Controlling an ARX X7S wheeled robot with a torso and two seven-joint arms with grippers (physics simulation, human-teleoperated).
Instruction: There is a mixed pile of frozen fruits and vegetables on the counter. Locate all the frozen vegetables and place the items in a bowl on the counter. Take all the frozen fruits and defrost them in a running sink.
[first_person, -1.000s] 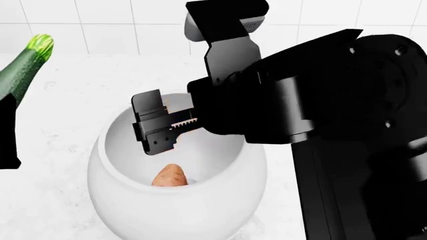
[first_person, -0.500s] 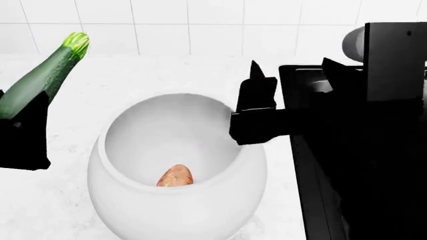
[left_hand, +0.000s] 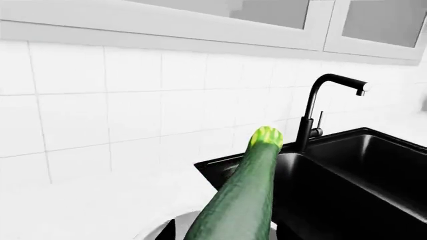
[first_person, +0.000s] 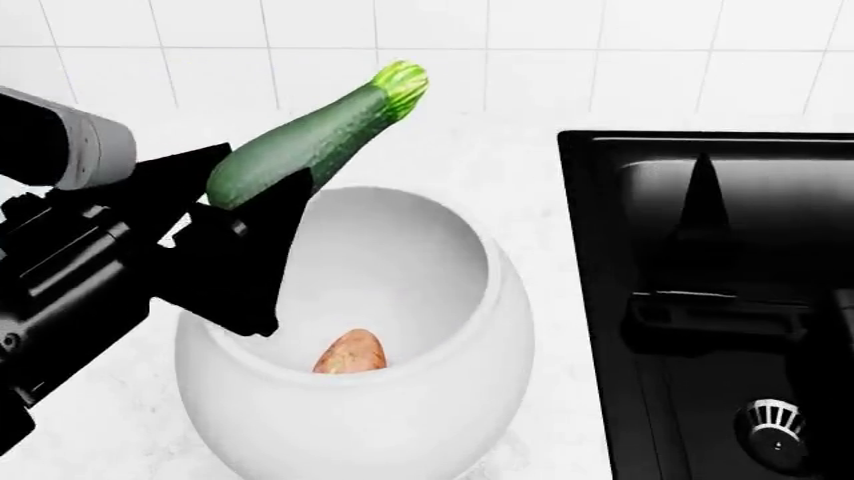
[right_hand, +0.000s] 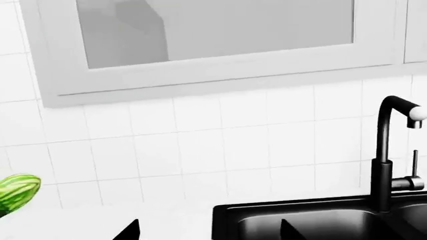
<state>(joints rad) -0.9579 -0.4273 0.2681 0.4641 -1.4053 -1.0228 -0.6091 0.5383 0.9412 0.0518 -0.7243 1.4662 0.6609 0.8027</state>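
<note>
My left gripper (first_person: 247, 195) is shut on the dark green zucchini (first_person: 314, 140), one of the frozen vegetables. It holds the zucchini slanted above the left rim of the white bowl (first_person: 441, 400), pale tip up toward the wall. In the left wrist view the zucchini (left_hand: 243, 200) fills the space between the jaws. The speckled sweet potato (first_person: 350, 353) lies at the bowl's bottom. My right gripper (right_hand: 208, 232) is open and empty, over the edge between the counter (first_person: 107, 420) and the black sink (first_person: 601, 300); one of its fingers (first_person: 701, 200) shows against the basin. The frozen fruits are out of view.
The tall black faucet (right_hand: 383, 150) with its thin lever stands at the sink's back by the tiled wall. A silver drain strainer (first_person: 774, 430) sits in the basin floor. Glass-front wall cabinets (right_hand: 213, 30) hang above.
My left arm has swung right, carrying the zucchini from the far left to above the bowl's rim. The right arm has pulled away from the bowl to over the sink.
</note>
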